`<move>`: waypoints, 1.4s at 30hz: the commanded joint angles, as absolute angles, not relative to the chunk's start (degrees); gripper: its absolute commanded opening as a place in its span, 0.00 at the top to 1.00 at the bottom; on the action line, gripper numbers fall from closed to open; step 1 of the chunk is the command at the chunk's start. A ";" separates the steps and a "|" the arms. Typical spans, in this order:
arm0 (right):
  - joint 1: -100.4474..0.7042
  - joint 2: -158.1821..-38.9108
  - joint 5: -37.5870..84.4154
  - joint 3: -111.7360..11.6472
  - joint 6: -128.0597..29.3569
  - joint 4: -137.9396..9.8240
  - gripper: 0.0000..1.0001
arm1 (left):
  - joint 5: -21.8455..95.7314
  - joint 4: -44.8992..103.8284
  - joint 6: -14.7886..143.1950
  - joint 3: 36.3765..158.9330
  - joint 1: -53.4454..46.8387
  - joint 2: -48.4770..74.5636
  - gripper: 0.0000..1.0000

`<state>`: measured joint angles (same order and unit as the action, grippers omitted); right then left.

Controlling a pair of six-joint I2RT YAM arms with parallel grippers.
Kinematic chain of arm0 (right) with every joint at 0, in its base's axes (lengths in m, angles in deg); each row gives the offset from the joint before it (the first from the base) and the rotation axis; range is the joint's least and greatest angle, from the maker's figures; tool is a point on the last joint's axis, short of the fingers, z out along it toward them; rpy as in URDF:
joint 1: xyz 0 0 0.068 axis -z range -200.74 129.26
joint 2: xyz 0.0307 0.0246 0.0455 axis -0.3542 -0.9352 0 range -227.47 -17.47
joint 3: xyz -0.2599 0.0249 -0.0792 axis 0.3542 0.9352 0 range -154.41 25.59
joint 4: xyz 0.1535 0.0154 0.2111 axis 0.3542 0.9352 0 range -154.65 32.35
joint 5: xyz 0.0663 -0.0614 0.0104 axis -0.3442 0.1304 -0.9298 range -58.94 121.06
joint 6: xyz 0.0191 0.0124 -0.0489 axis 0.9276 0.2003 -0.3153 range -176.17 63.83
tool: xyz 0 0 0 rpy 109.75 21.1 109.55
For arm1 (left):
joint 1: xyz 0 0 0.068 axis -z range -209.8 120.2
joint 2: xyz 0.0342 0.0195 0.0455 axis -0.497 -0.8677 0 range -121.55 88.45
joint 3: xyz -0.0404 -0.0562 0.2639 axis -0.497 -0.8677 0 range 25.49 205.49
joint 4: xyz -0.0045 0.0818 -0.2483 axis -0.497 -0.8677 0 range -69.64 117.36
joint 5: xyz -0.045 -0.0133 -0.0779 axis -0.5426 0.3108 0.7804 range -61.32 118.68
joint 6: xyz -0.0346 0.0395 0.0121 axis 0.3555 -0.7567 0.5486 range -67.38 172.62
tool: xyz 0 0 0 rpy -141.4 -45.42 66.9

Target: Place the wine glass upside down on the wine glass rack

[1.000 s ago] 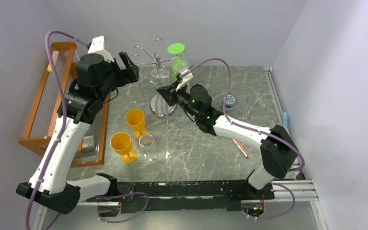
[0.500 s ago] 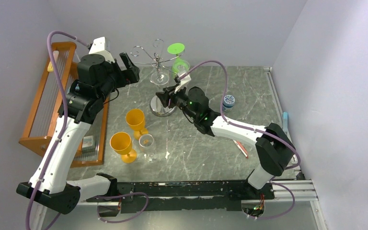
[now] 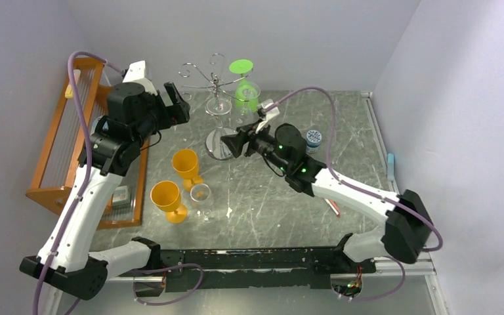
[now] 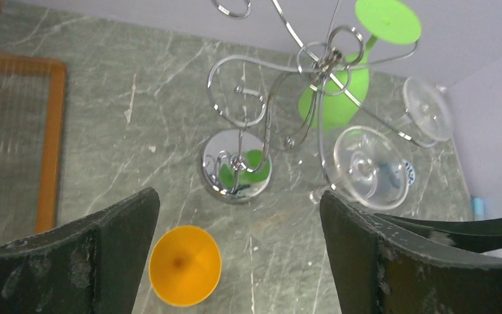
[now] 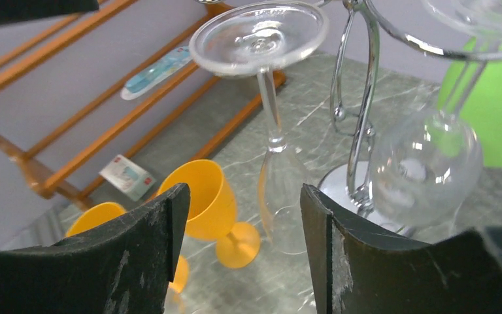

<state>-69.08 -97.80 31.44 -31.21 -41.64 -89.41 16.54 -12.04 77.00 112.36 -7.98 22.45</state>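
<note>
Since glass (image 5: 271, 111) hangs foot-up on rack (image 5: 359, 98), R gripper (image 5: 242, 196) spread wide w/ stem just ahead, untouched, back straight out, level, no side swing. L gripper (image 4: 238, 199) also wide, left of rack.

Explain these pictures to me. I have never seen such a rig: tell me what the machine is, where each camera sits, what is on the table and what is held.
These are two robot arms bolted at the near edge of a grey table. The wide picture looks down from above and behind them. The other two come from a camera on each wrist; the dark shapes at the bottom are that arm's own fingers. The left hand and right hand are both open and hold nothing. A chrome wine glass rack carries a clear wine glass, a second clear glass and a green glass, all upside down. Two orange goblets and a wooden rack stand to the left.
</note>
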 commanded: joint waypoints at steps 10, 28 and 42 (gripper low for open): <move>-82.82 -92.50 40.31 -37.16 -36.39 -65.05 0.37 | 8.49 -18.27 78.72 108.89 -8.62 31.64 0.07; -92.04 -131.03 50.35 -83.65 -37.79 -32.64 0.45 | -10.76 -17.68 79.69 120.89 -8.62 39.66 0.07; -92.04 -145.01 53.04 -97.62 -39.17 -29.11 0.51 | -8.53 -16.76 81.36 117.20 -8.62 39.46 0.08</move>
<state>-92.07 -144.27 51.76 -96.89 -38.34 -30.02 -8.38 -17.43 81.16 117.95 -8.22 39.63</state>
